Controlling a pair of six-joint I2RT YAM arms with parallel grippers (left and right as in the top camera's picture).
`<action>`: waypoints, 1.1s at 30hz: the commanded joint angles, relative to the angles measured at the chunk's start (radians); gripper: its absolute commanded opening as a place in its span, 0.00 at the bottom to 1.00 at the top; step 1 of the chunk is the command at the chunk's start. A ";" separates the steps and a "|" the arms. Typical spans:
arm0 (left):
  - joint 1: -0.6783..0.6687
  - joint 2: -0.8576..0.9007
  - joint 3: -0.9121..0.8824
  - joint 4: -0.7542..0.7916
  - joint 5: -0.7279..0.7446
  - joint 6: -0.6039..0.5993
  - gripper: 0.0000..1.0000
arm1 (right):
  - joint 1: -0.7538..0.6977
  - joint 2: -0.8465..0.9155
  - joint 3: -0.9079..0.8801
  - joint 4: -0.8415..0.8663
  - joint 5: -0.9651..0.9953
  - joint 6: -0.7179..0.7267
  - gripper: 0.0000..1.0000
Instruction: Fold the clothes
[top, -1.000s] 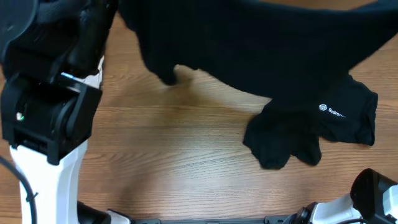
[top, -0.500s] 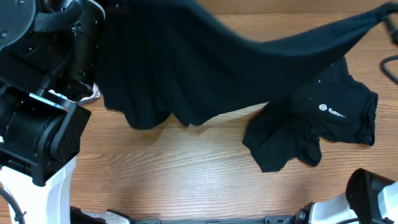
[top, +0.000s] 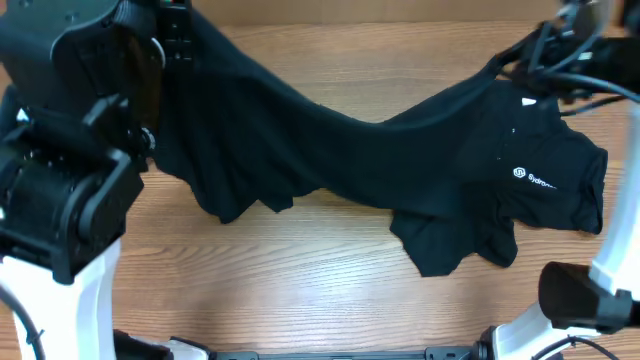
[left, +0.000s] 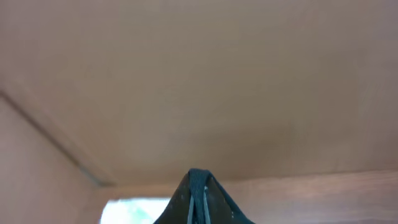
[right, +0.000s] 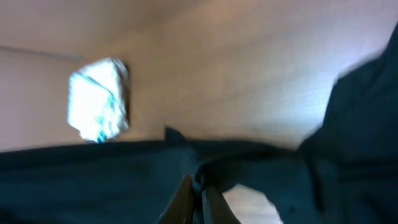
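Black cloth fills about a third of the view from above. Your left gripper (left: 199, 194) is pinched tight at the far left of the table. Your right gripper (right: 196, 196) is pinched tight at the far right. Each one grips a top corner of the same black shirt (top: 300, 140).

The shirt is stretched between them like washing on a line. It dips in the middle and hangs down in loose folds on the left side. You cannot tell if its bottom edge touches the wooden table (top: 300, 285).

An other black shirt (top: 565, 195) lies flat and crumpled on the right side of the table. It has small white print (top: 533, 178) on it. The hanging shirt covers its top part, so the two overlap there.

In your right wrist view, a white lump (right: 98, 99) sits on the wood past the cloth. It is too blurry to name.
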 joint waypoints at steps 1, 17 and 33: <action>0.065 0.053 0.008 -0.040 -0.010 -0.093 0.04 | 0.039 -0.005 -0.121 0.028 0.054 -0.002 0.04; 0.146 0.313 0.008 -0.295 0.190 -0.171 0.04 | 0.070 -0.005 -0.776 0.312 0.187 0.125 0.04; 0.118 0.619 0.008 -0.442 0.536 -0.193 0.04 | 0.084 -0.005 -1.176 0.636 0.272 0.185 0.04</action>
